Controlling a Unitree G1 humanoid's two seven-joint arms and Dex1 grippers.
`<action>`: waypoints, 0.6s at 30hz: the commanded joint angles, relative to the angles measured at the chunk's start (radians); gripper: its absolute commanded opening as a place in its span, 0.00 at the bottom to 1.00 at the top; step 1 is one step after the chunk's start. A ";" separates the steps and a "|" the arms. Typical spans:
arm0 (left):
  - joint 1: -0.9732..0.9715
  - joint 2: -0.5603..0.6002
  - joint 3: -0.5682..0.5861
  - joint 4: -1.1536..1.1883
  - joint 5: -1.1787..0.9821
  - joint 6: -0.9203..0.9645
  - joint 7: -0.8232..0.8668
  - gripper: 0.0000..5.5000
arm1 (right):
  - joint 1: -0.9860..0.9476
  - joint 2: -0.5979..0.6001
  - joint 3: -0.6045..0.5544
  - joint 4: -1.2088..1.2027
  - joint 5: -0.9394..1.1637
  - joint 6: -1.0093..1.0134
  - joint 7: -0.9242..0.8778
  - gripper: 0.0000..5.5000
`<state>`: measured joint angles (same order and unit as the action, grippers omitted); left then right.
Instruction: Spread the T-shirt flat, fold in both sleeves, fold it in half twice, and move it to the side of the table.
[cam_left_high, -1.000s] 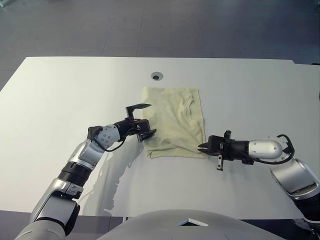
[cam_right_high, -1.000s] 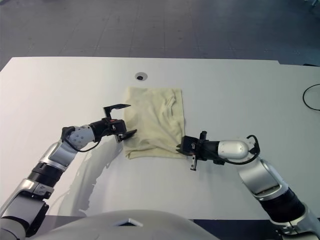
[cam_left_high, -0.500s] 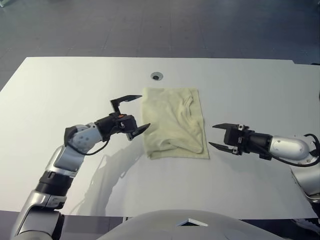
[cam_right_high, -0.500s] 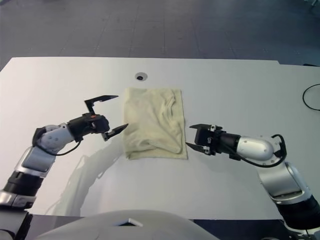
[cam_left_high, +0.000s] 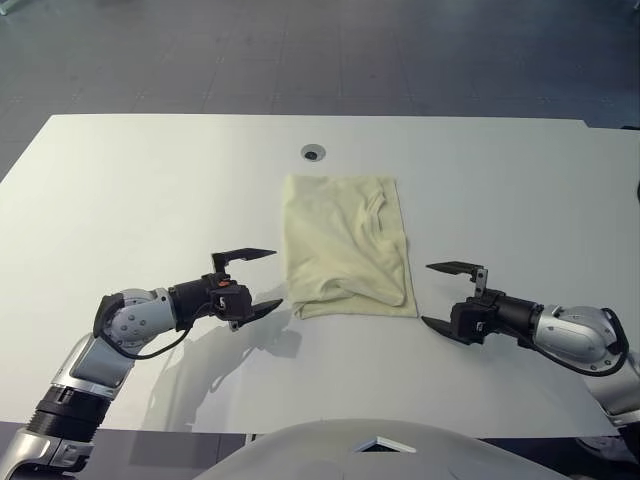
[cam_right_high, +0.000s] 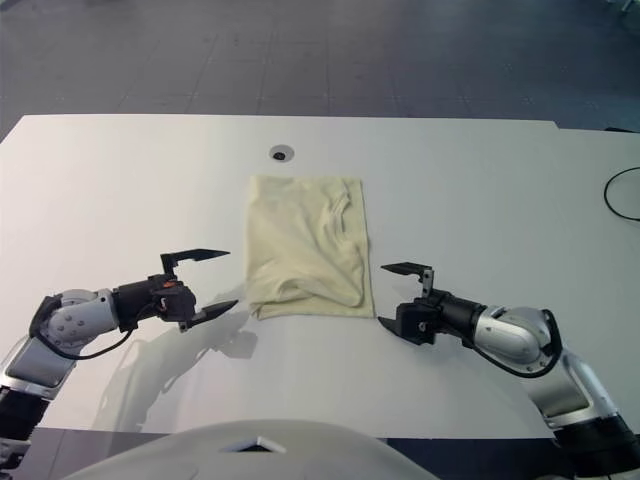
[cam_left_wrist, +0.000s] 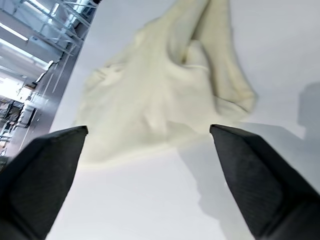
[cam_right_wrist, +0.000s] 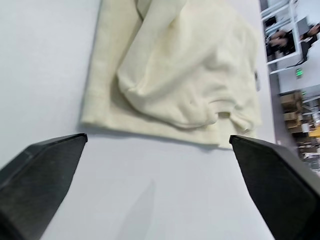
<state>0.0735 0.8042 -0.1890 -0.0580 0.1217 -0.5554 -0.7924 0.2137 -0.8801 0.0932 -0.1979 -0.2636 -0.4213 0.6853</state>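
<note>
A small round hole (cam_left_high: 314, 152) with a dark rim sits in the white table (cam_left_high: 120, 180), close to the table's far edge and roughly midway along it; a grey tiled floor (cam_left_high: 300, 50) stretches beyond the table's far edge, its seams forming a regular grid; a thin black cable (cam_right_high: 609, 197) curves in a loop on the table at its right edge; past the table in the left wrist view stand metal frames (cam_left_wrist: 75, 7) under bright strip lights (cam_left_wrist: 15, 32); past the table in the right wrist view are cluttered shelves (cam_right_wrist: 292, 102) and a small green sign (cam_right_wrist: 299, 72).
</note>
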 joint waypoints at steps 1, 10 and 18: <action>-0.017 0.003 -0.038 0.045 0.082 -0.033 0.004 0.77 | -0.003 0.028 0.062 0.070 -0.093 -0.032 -0.033 0.98; -0.134 -0.063 -0.125 0.146 0.224 -0.102 0.077 0.98 | -0.096 0.080 0.177 0.207 -0.215 -0.158 -0.139 0.98; -0.181 -0.058 -0.182 0.205 0.268 -0.188 0.093 0.87 | -0.125 0.070 0.217 0.274 -0.230 -0.213 -0.168 0.95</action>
<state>-0.1165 0.7326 -0.3309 0.1094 0.3499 -0.7321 -0.6767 0.0554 -0.8001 0.2494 0.0099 -0.4098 -0.6518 0.4718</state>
